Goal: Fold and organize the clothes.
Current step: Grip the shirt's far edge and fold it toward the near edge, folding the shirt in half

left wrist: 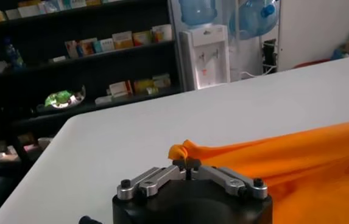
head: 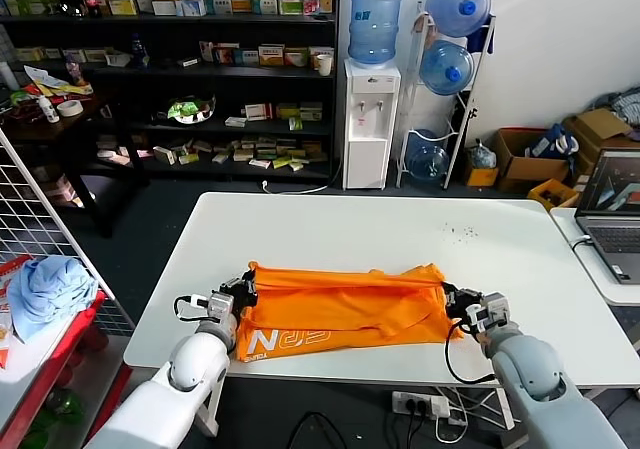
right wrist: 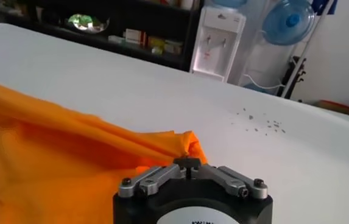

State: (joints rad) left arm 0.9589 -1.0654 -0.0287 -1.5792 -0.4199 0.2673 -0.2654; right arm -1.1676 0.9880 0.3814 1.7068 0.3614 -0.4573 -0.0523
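While the orange T-shirt [head: 345, 304] lies on the table [head: 330, 224], long axis spanning both arms | left end effector [head: 243, 291] pinches one end | right end effector [head: 452, 301] pinches the other | equally near, fabric between them.

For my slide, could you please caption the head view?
Both claws, left and right, pinch the orange T-shirt ends on the table.
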